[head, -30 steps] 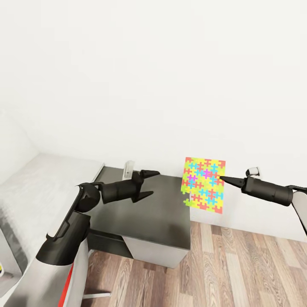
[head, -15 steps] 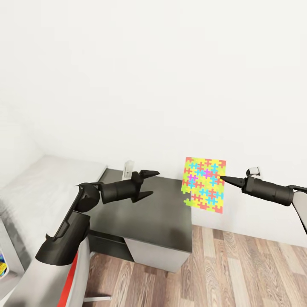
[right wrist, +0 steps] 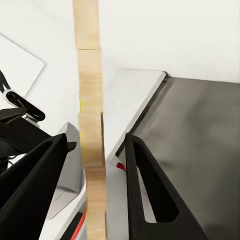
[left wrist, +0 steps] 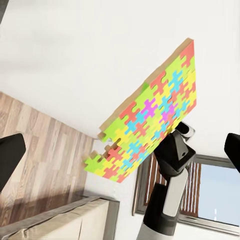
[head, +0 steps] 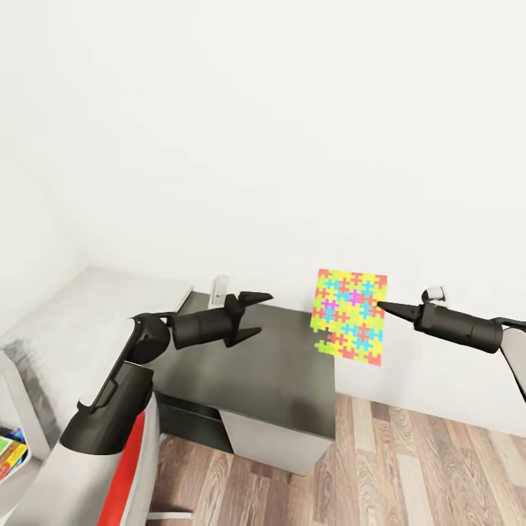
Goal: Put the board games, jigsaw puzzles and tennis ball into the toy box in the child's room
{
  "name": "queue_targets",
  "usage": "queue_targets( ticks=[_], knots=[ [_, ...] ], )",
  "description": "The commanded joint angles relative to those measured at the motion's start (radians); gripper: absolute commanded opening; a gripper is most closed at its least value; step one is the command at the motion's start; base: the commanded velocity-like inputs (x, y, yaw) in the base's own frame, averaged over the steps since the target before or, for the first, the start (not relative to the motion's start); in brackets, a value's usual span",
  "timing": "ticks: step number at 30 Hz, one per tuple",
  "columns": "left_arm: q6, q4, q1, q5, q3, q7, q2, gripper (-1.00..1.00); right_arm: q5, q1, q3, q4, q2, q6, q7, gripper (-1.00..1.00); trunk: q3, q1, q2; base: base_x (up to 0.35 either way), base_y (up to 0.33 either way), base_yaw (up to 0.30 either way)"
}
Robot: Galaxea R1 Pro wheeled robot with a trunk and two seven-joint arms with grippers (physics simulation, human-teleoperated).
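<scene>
The right gripper point(head: 381, 302) is clamped on one side edge of a jigsaw puzzle point(head: 349, 317), its black tapered fingers nearly together, with the sheet's pale wood-coloured edge between them in the right wrist view. The sheet hangs upright in the air, its printed face toward the head camera, its longer side running top to bottom, reaching from the fingertips toward the left arm. Below and beyond the puzzle on that side lies the dark grey table point(head: 277, 372), smooth and matt, with a pale front panel; the toy box shows at the lower left edge of the head view, so I judge the carry has some way to go. The left gripper point(head: 252, 315) hovers over the table, jaws spread wide and empty. The puzzle is thin and stiff, interlocking pieces in red, yellow-green, blue and purple.
</scene>
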Motion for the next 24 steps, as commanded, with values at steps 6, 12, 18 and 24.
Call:
queue_targets(
  ticks=[6, 12, 18, 24],
  knots=[
    [-0.001, -0.005, -0.001, 0.010, 0.001, 0.008, 0.003, 1.00, 0.005, -0.001, -0.001, 0.000, 0.000, 0.003, -0.003, -1.00, 0.008, 0.001, -0.002, 0.000, 0.000, 0.098],
    [-0.001, -0.006, -0.001, 0.010, 0.001, 0.009, 0.003, 1.00, 0.005, -0.001, -0.001, 0.000, 0.000, 0.003, -0.025, -1.00, 0.018, 0.001, -0.002, 0.000, 0.000, 0.099],
    [0.000, -0.006, -0.001, 0.010, 0.001, 0.009, 0.004, 1.00, 0.005, -0.001, -0.001, 0.000, 0.000, 0.003, -0.035, -1.00, 0.027, 0.001, -0.002, 0.000, 0.000, 0.098],
    [0.001, -0.006, -0.001, 0.010, 0.001, 0.010, 0.004, 1.00, 0.004, -0.001, -0.002, 0.000, -0.001, 0.003, -0.038, -1.00, 0.034, 0.001, -0.002, 0.000, 0.000, 0.058]
  ],
)
